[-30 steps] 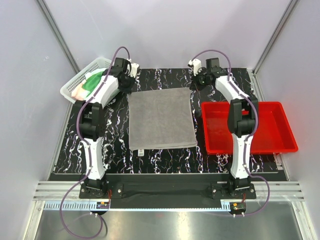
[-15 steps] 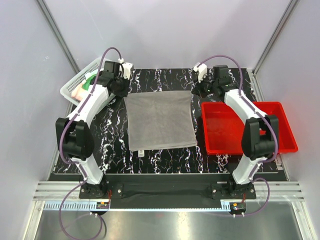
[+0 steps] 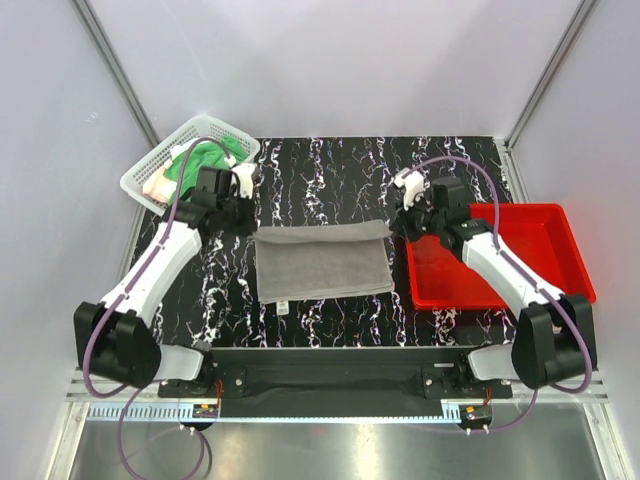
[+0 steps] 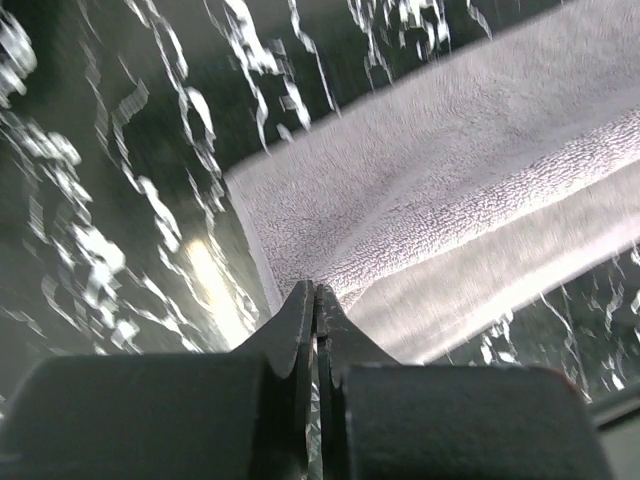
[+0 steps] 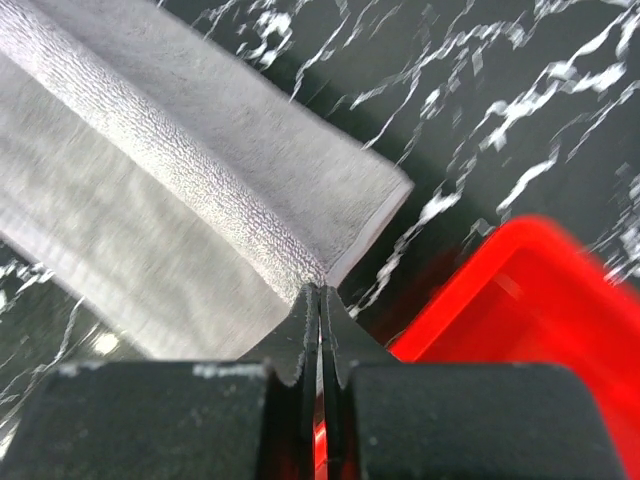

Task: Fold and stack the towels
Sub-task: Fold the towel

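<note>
Both hands have drawn the grey towel's (image 3: 322, 265) far edge nearer me: left hand (image 3: 250, 226) and right hand (image 3: 393, 229) each pinch a corner, mid-worktop (image 3: 330, 170), white basket (image 3: 140, 178) far-left, red tray (image 3: 560, 292) just beside the right.

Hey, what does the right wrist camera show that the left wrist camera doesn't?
Only the right wrist view shows the red plastic tray and the right gripper shut on a corner of the grey cloth towel. Only the left wrist view shows the left gripper shut on another corner. Both show that towel doubled over on the black white-veined table.
</note>
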